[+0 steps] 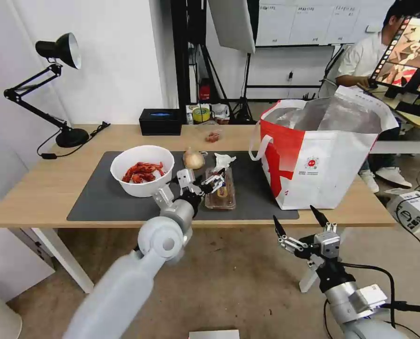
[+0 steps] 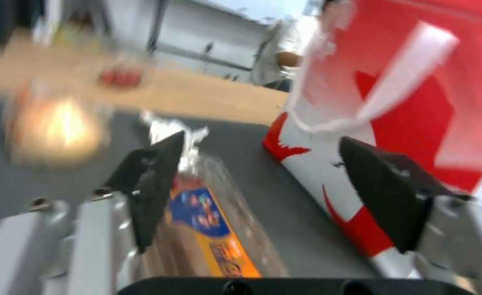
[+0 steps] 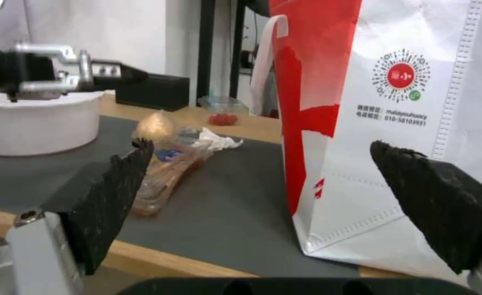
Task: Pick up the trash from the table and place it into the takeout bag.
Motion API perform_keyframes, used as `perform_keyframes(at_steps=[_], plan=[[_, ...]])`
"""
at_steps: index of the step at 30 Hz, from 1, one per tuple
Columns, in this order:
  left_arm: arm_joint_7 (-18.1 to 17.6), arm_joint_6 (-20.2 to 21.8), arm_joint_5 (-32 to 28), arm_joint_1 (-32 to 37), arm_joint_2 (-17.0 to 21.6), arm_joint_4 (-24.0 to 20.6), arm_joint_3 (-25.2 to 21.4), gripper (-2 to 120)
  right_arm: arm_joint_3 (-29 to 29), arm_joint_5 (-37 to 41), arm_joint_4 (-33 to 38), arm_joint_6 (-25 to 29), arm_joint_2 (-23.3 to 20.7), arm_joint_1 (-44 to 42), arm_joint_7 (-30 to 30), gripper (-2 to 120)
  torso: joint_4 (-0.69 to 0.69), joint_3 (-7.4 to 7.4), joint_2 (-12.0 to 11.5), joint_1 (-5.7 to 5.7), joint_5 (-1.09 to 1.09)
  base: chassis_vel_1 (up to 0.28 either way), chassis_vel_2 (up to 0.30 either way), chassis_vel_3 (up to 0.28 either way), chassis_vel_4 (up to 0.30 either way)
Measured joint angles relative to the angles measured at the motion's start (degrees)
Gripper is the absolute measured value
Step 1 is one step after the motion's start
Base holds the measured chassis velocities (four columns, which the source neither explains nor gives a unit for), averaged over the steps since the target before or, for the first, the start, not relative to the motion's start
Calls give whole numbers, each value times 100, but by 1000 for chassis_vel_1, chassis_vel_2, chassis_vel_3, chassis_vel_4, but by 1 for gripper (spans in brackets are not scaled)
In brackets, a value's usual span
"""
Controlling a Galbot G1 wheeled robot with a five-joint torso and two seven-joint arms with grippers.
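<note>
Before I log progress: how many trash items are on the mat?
4: the crayfish-shell bowl at the mat's left, the onion-like lump beside it, the crumpled tissue right of that, and the clear plastic tray under the left end effector.

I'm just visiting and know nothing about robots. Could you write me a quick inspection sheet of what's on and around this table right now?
Surface: light-wood table with a dark grey mat.
Job's things: white bowl of red shells, onion-like lump, crumpled tissue and clear tray on the mat; takeout bag stands open at the mat's right end.
Clutter: black box, small clear container, desk lamp.
Grippers: left gripper open over the tray's near end; right gripper open, below the table edge in front of the bag.
Cables: lamp cord on the table; cables on the floor at right.
Surroundings: cardboard box on the floor.
</note>
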Motion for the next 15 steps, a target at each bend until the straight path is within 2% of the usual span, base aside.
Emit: perform_keyframes(at_steps=[1, 2, 3, 4, 5, 7, 8, 11, 13, 14, 15], plan=[[0, 0, 0, 0, 0, 0, 0, 71, 0, 0, 0, 0, 0, 0, 0, 100, 0, 0, 0, 0, 0, 0, 0, 0, 0], [398, -105, 362, -143, 269, 87, 192, 64, -6, 85, 8, -25, -18, 7, 19, 100, 0, 0, 0, 0, 0, 0, 0, 0, 0], [593, -143, 519, -214, 400, 137, 286, 61, -8, 136, 13, -44, -31, 10, 30, 100, 1, 0, 0, 0, 1, 0, 0, 0, 0], [593, -143, 519, -214, 400, 137, 286, 61, -8, 136, 13, -44, -31, 10, 30, 100, 1, 0, 0, 0, 1, 0, 0, 0, 0], [960, -209, 808, -338, 648, 239, 466, 52, -10, 237, 20, -85, -59, 24, 55, 100, 0, 0, 0, 0, 0, 0, 0, 0, 0], [1432, -317, 1234, -518, 965, 429, 735, 42, -10, 353, 23, -143, -110, 68, 94, 100, 1, -1, -1, 0, 0, 0, 0, 0, 0], [1432, -317, 1234, -518, 965, 429, 735, 42, -10, 353, 23, -143, -110, 68, 94, 100, 1, -1, -1, 0, 0, 0, 0, 0, 0], [1691, -368, 1481, -742, 1176, 637, 1062, 28, -8, 413, 23, -174, -165, 116, 113, 100, 1, 0, -1, 0, 0, 0, 0, 0, 0], [1705, -369, 1493, -773, 1187, 664, 1102, 27, -8, 418, 23, -176, -169, 119, 114, 100, 2, 0, -1, 0, 0, 0, 0, 0, 0], [1737, -372, 1506, -910, 1190, 792, 1275, 17, -9, 448, 23, -188, -186, 141, 120, 100, 1, 0, -1, 0, 0, 0, 0, 0, 0], [1737, -372, 1506, -910, 1190, 792, 1275, 17, -9, 448, 23, -188, -186, 141, 120, 100, 1, 0, -1, 0, 0, 0, 0, 0, 0]])
